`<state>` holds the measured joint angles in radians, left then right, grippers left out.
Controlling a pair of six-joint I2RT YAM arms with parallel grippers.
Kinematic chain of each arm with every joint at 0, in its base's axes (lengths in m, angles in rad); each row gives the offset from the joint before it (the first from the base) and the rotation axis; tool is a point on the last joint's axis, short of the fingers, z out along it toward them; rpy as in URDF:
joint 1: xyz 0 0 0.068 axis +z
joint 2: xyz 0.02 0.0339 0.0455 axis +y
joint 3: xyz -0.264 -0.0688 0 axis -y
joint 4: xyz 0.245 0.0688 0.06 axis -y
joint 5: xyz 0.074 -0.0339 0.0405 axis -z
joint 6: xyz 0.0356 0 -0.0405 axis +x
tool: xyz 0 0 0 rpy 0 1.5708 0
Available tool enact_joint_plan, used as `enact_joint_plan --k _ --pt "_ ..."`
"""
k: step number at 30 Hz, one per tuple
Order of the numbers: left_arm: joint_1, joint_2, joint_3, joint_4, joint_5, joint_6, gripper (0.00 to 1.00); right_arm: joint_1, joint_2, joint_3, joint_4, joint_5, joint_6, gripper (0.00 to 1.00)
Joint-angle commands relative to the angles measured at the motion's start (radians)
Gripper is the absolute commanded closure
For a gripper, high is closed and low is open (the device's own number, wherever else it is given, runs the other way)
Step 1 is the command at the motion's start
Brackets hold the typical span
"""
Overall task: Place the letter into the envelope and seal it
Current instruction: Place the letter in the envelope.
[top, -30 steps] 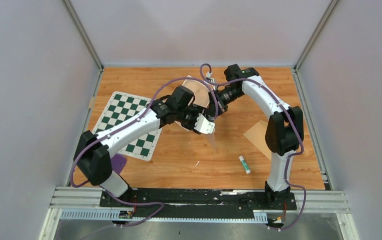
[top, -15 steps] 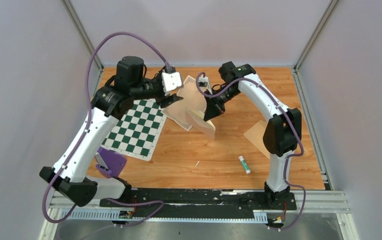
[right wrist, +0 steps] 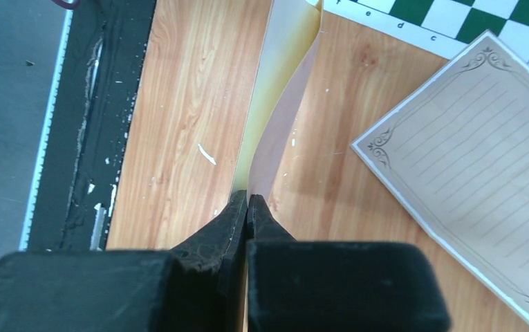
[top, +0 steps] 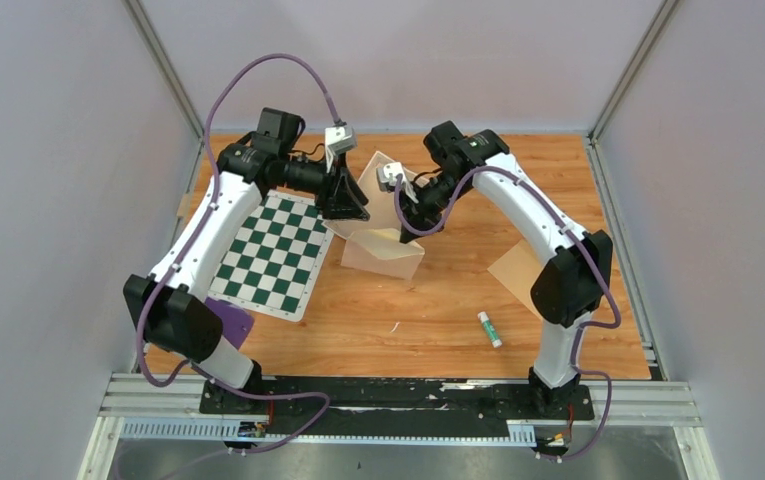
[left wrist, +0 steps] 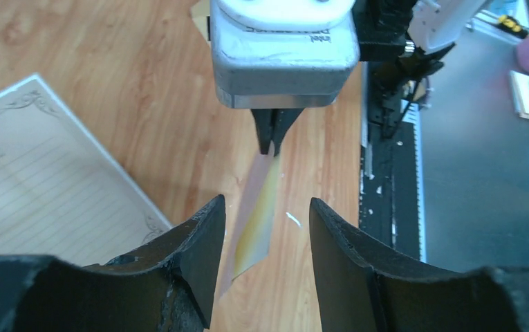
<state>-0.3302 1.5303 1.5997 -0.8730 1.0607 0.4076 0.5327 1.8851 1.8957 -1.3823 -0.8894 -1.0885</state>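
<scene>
The cream envelope (top: 386, 257) hangs edge-on from my right gripper (top: 407, 228), which is shut on its top edge (right wrist: 247, 197). In the right wrist view the envelope (right wrist: 282, 90) bows away from the jaws over the wood. My left gripper (top: 352, 207) is open, its jaws pointing toward the envelope without touching it (left wrist: 265, 205). The letter (top: 376, 180), a cream lined sheet with an ornate border, lies flat on the table behind both grippers. It also shows in the left wrist view (left wrist: 40, 180) and the right wrist view (right wrist: 469, 166).
A green-and-white chessboard mat (top: 263, 250) lies at the left. A plain tan rectangle (top: 511, 268) lies under the right arm. A glue stick (top: 489, 328) lies near the front right. A purple object (top: 230, 325) sits by the left arm's base.
My left arm moved up and a little to the left and now faces the envelope with open jaws. The envelope turned with my right gripper.
</scene>
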Motion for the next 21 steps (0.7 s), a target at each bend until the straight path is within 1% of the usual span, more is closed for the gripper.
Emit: enact_joint_plan --k 1,3,6,8,11,14,18,21 --pt "-0.001 0.076 0.096 -0.211 0.119 0.114 0.45 0.030 -0.012 0.058 0.021 0.016 -0.067 1.00" --pt "-0.001 0.068 0.073 -0.154 0.102 0.070 0.48 0.044 -0.006 0.069 0.028 0.018 -0.059 1.00" --pt "-0.002 0.039 -0.009 0.024 0.081 -0.044 0.52 0.061 0.002 0.085 0.032 0.023 -0.048 1.00" --pt "-0.005 0.031 -0.037 0.080 0.079 -0.073 0.56 0.065 0.006 0.095 0.039 0.027 -0.036 1.00" --pt "-0.013 0.043 -0.053 0.101 0.079 -0.090 0.59 0.067 0.010 0.107 0.044 0.024 -0.025 1.00" --pt "-0.024 0.044 -0.067 0.107 0.093 -0.078 0.59 0.067 0.021 0.118 0.059 0.025 0.007 1.00" --pt "-0.036 0.043 -0.080 0.098 0.117 -0.071 0.56 0.067 0.043 0.144 0.059 0.025 0.045 1.00" --pt "-0.036 0.049 -0.074 0.060 0.126 -0.051 0.53 0.066 0.050 0.152 0.061 0.023 0.060 1.00"
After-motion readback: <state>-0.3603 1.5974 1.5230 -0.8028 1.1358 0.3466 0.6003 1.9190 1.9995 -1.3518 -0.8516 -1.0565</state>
